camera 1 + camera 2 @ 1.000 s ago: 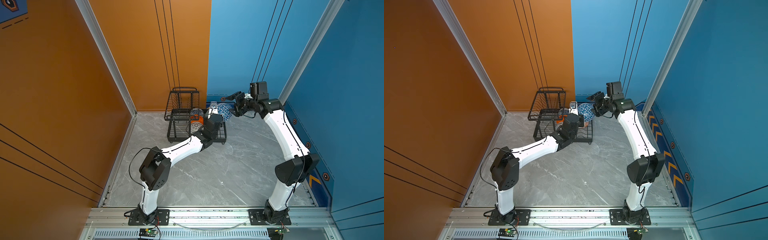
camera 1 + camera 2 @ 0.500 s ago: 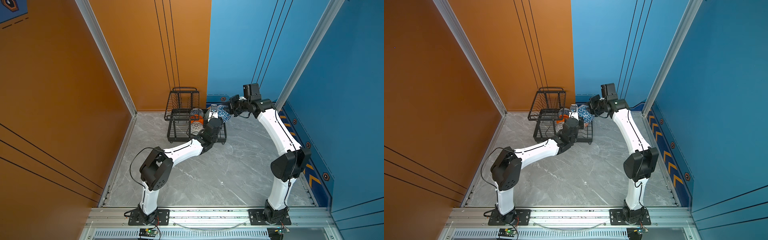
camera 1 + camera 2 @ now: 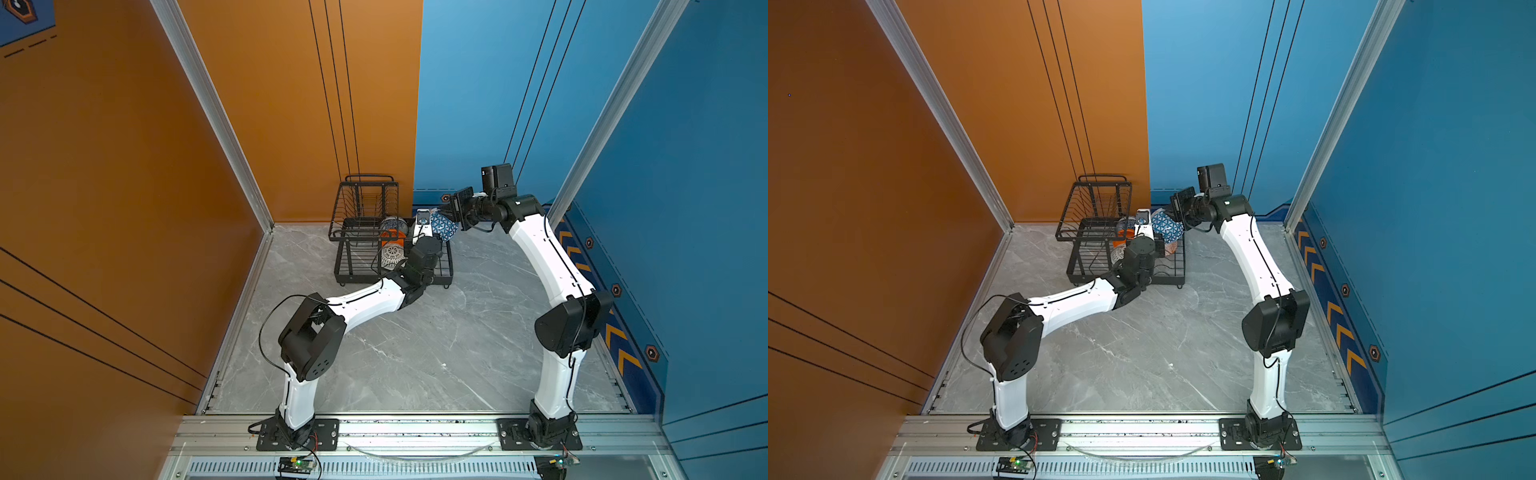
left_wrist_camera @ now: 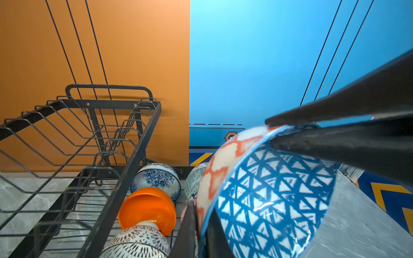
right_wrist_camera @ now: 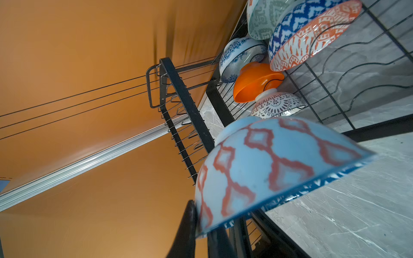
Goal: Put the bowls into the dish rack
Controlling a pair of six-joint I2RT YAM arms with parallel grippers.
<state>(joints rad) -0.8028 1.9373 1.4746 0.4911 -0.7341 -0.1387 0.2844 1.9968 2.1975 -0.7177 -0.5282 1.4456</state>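
Observation:
A bowl (image 3: 444, 226) (image 3: 1166, 226), blue-white triangles inside and orange diamonds outside (image 5: 268, 165), hangs tilted over the right part of the dish rack (image 3: 353, 276). My left gripper (image 4: 200, 207) is shut on its rim. My right gripper (image 5: 201, 221) is shut on the opposite rim, and its black fingers (image 4: 335, 107) show in the left wrist view. Standing in the lower tray are a blue floral bowl (image 4: 156, 178), a plain orange bowl (image 4: 147, 210), a white lattice bowl (image 4: 138, 243), a pale green bowl (image 5: 263, 20) and a blue and orange patterned bowl (image 5: 312, 31).
The rack stands in the far corner against the orange wall (image 3: 291, 124) and the blue wall (image 3: 478, 104). Its raised basket (image 4: 78, 125) holds nothing. Wavy wires (image 5: 368, 67) of the lower tray stand free beside the bowls. Grey marble floor (image 3: 436, 353) lies in front.
My right gripper has moved in to the bowl and closed on its rim. My left gripper has kept its hold on the bowl over the rack.

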